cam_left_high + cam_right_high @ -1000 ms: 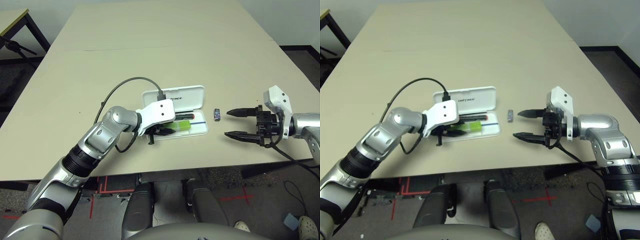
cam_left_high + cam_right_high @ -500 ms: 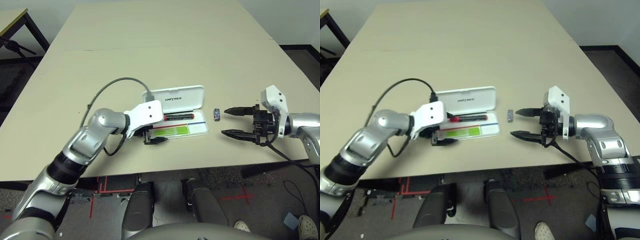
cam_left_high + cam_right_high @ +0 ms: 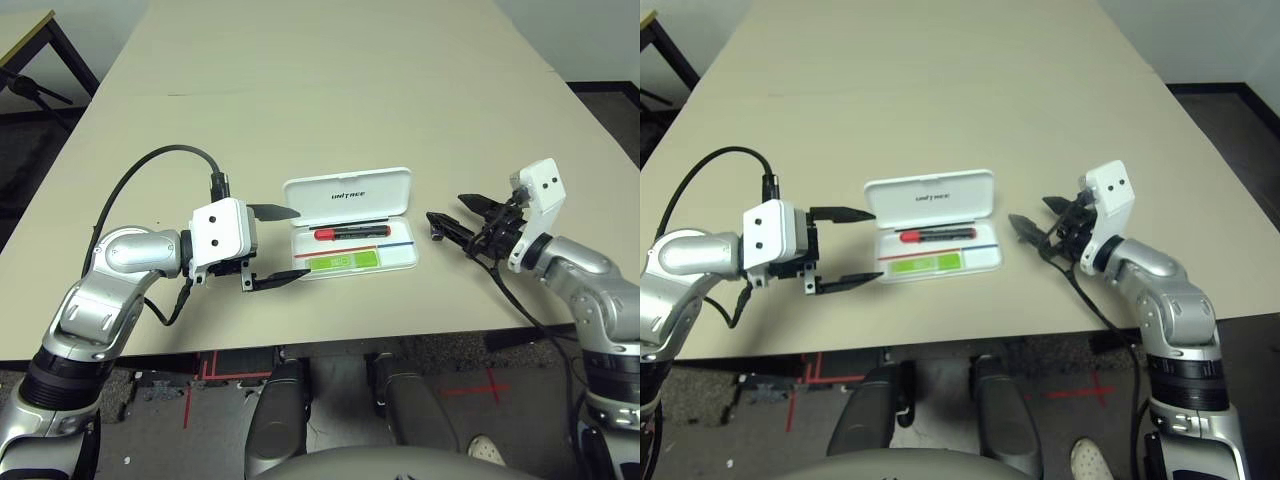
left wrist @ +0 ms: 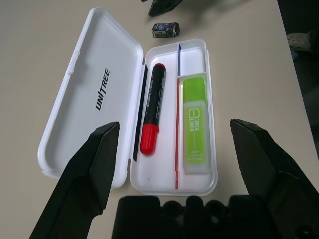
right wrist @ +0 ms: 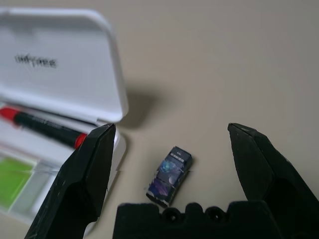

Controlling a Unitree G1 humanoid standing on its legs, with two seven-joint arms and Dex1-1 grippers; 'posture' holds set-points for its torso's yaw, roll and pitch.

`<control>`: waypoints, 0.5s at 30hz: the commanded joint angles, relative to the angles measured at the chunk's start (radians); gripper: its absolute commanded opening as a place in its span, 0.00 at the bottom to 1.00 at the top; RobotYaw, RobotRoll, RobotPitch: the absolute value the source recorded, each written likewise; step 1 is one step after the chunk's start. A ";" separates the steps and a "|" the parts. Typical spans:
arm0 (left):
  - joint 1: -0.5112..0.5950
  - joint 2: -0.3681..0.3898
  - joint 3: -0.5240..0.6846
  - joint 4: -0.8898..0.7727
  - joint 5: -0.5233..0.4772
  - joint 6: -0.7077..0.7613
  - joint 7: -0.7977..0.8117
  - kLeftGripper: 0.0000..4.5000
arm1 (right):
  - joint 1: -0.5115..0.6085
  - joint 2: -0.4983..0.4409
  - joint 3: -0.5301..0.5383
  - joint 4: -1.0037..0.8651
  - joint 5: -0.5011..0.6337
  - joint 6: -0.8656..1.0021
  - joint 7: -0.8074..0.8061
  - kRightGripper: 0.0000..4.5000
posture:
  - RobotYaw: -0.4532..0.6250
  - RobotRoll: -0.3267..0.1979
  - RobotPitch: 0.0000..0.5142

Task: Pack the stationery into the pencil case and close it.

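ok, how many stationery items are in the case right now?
2. The red marker lies in the pencil case on the lid side; the green and white bar lies beside it. A third, the small dark block, sits on the table outside.

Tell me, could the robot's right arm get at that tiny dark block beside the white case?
Probably yes. The right end effector is open, with the tiny dark block lying on bare table between its fingers, apart from the pencil case.
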 commanded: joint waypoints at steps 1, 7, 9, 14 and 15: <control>-0.002 -0.004 -0.020 0.001 -0.001 -0.022 -0.015 0.99 | 0.022 0.054 0.004 -0.095 -0.004 0.084 -0.122 1.00 | 0.39 0.62 0.42; -0.021 0.006 -0.026 0.020 0.005 -0.035 -0.031 0.99 | 0.034 0.099 0.012 -0.143 -0.005 0.149 -0.214 1.00 | 0.38 0.62 0.42; -0.024 0.006 -0.026 0.021 0.005 -0.035 -0.032 0.99 | 0.043 0.096 0.018 -0.141 -0.013 0.144 -0.224 1.00 | 0.38 0.62 0.43; -0.025 0.004 -0.029 0.010 0.003 -0.030 -0.033 0.99 | 0.072 0.080 0.042 -0.114 -0.039 0.138 -0.231 1.00 | 0.38 0.62 0.42; -0.026 0.004 -0.030 0.008 0.004 -0.029 -0.032 0.99 | 0.071 0.081 0.045 -0.110 -0.041 0.140 -0.233 1.00 | 0.38 0.62 0.42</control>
